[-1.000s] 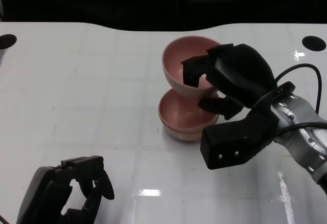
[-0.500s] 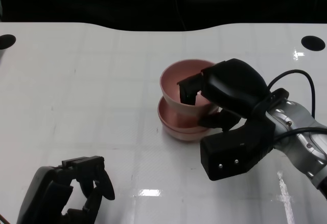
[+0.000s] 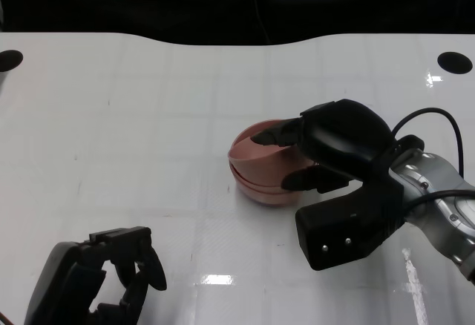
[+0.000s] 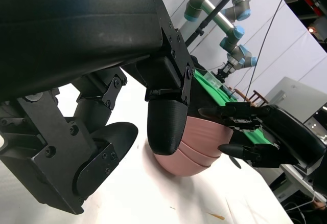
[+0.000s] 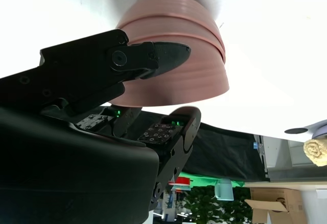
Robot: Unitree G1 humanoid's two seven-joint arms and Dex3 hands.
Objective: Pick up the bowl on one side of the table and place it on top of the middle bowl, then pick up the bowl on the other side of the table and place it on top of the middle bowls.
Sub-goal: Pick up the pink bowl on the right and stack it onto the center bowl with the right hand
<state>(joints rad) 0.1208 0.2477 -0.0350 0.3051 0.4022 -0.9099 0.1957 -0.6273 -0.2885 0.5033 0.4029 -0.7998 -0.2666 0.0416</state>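
Basically, right robot hand (image 3: 326, 150) releases the rim of the top pink bowl (image 3: 256, 160), nested on the middle stack mid-table (image 3: 148, 117). Looks light, rigid, smooth; rim grip suits. Left robot hand (image 3: 96, 280) curled, holding nothing.

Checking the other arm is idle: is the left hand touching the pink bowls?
No; the left hand sits at the near table edge, apart from the stacked pink bowls.

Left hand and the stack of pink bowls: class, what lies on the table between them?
Nothing: in the head view, only bare white table separates the left hand from the stack of pink bowls.
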